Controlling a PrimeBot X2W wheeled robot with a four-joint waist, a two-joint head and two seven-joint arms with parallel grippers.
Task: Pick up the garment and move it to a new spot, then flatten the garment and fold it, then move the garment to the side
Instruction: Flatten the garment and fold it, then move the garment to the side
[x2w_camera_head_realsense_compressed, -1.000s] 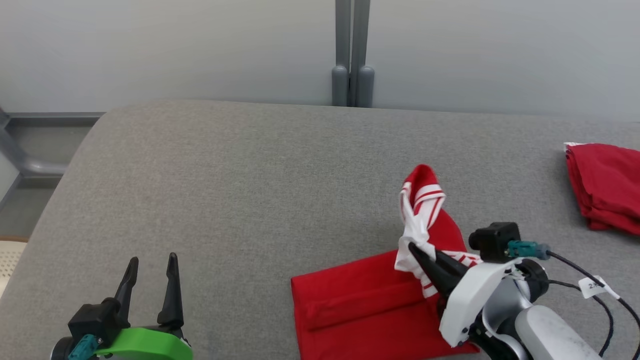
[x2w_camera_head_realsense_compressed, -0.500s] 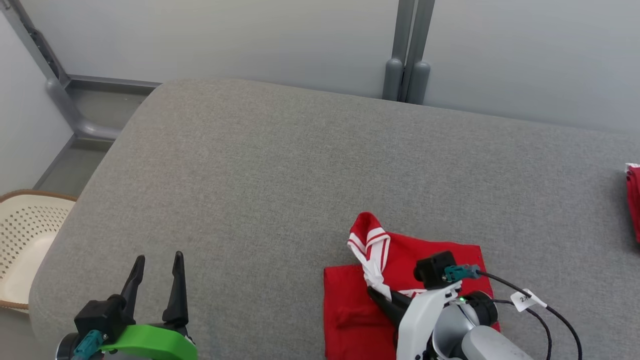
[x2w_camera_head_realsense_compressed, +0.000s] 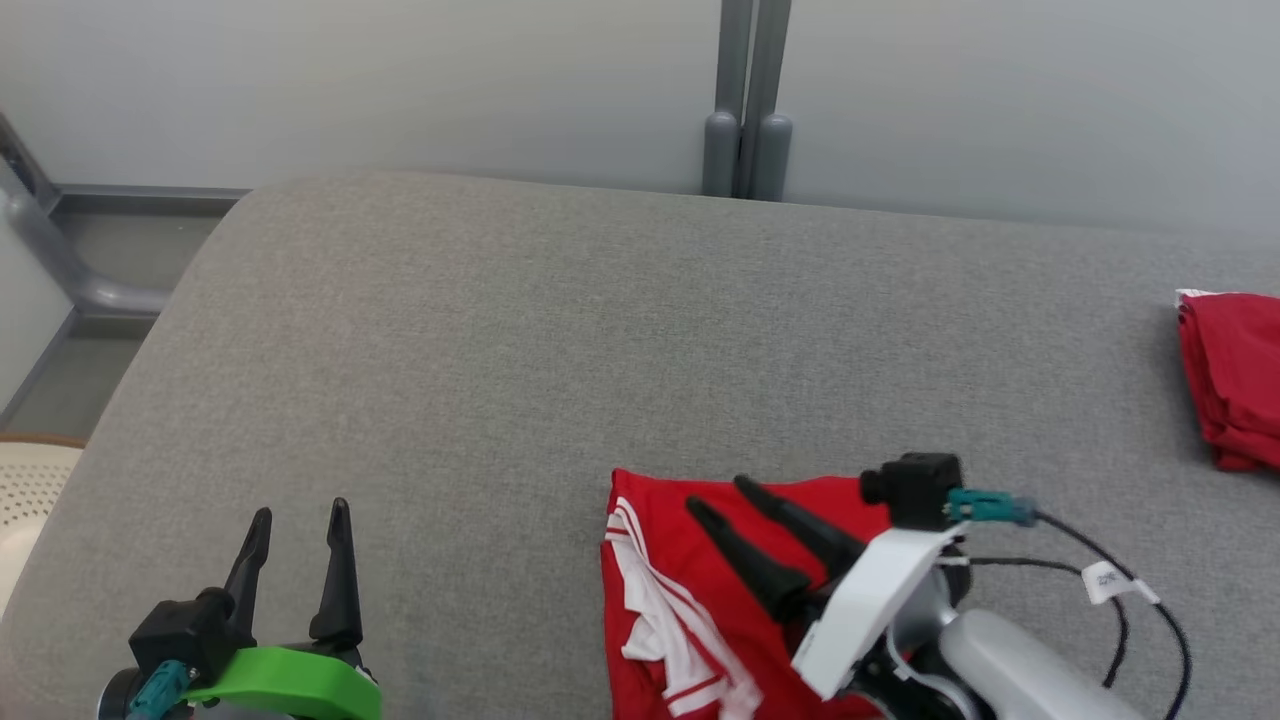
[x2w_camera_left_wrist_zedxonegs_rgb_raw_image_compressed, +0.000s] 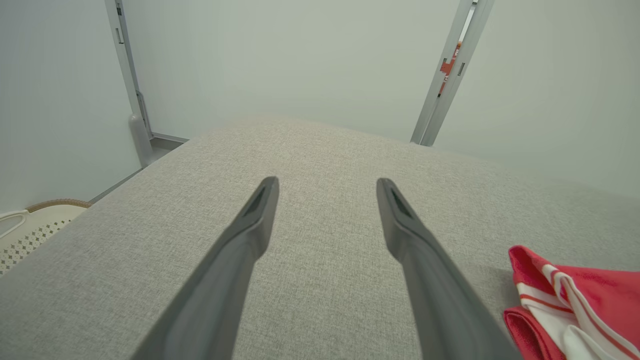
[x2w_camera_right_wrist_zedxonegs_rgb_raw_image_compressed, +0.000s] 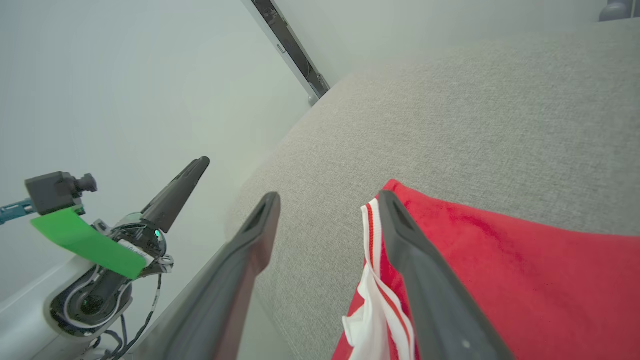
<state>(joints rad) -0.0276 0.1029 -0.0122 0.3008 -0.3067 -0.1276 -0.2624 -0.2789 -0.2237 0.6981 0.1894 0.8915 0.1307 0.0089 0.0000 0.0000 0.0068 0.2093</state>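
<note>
Head view: red garment (x2w_camera_head_realsense_compressed: 655, 500) lies on grey surface (x2w_camera_head_realsense_compressed: 500, 350) at 5 o'clock. Right claw (x2w_camera_head_realsense_compressed: 716, 492) spread over it, pinching nothing. Left claw (x2w_camera_head_realsense_compressed: 301, 509) spread, empty, 7 o'clock.

We are seeing bright, soft, diffuse light throughout. In the left wrist view, the garment (x2w_camera_left_wrist_zedxonegs_rgb_raw_image_compressed: 595, 295) is casting a faint shadow toward nine o'clock. Both wrist views are bowing straight lines near their edges and softening detail there.

Red white-striped garment (x2w_camera_head_realsense_compressed: 728, 632), folded flat
</note>
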